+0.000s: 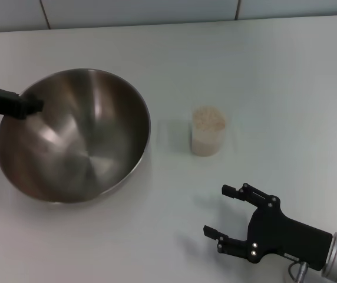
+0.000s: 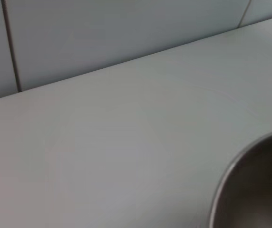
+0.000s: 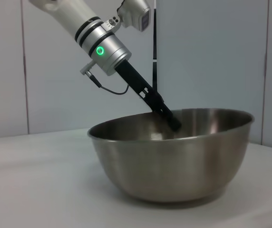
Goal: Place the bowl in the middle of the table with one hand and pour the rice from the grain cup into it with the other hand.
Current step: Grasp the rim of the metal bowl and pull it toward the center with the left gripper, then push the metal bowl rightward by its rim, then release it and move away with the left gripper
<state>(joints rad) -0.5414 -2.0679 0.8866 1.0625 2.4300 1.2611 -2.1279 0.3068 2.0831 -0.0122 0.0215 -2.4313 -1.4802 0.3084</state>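
Observation:
The steel bowl (image 1: 74, 141) stands on the left part of the white table (image 1: 263, 71). My left gripper (image 1: 32, 106) reaches in from the left and is closing on the bowl's left rim. The right wrist view shows one of its fingers (image 3: 167, 114) inside the bowl (image 3: 174, 161), which leans slightly. The bowl's rim also shows in the left wrist view (image 2: 255, 190). The grain cup (image 1: 208, 141) stands upright to the right of the bowl, full of rice (image 1: 208, 119). My right gripper (image 1: 215, 210) is open and empty, near the front edge, in front of the cup.
A tiled wall (image 1: 157, 12) runs along the table's far edge. Bare tabletop lies between the bowl and the cup and to the right of the cup.

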